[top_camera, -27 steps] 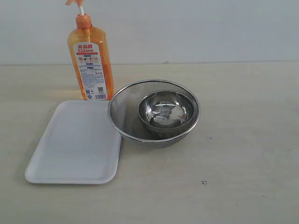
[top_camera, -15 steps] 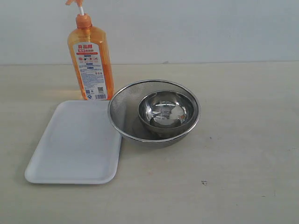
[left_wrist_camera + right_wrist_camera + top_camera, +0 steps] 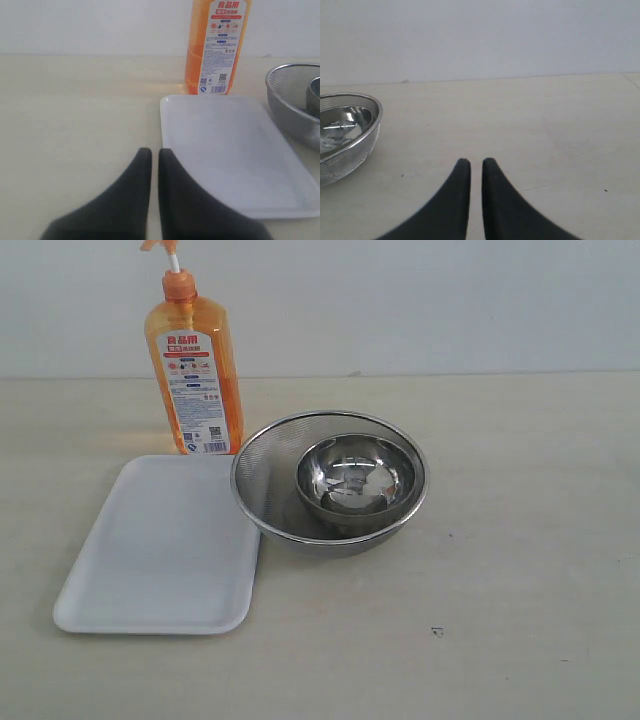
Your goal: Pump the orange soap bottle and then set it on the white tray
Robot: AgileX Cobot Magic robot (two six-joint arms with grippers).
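Observation:
The orange soap bottle [image 3: 196, 375] stands upright at the back left of the table, its pump head cut off by the top of the exterior view; the left wrist view shows its label [image 3: 220, 50]. The white tray [image 3: 160, 545] lies flat and bare just in front of it, also seen from the left wrist [image 3: 230, 150]. My left gripper [image 3: 155, 152] hovers low over the table at the tray's near corner, shut with nothing in it. My right gripper [image 3: 476, 162] is shut and holds nothing, over bare table well apart from the bottle. Neither arm shows in the exterior view.
A round steel mesh strainer [image 3: 258, 480] with a small steel bowl [image 3: 355, 480] inside sits right of the tray, touching its edge. The strainer's rim also appears in the left wrist view [image 3: 295, 107] and the right wrist view [image 3: 375, 112]. A pale wall backs the table.

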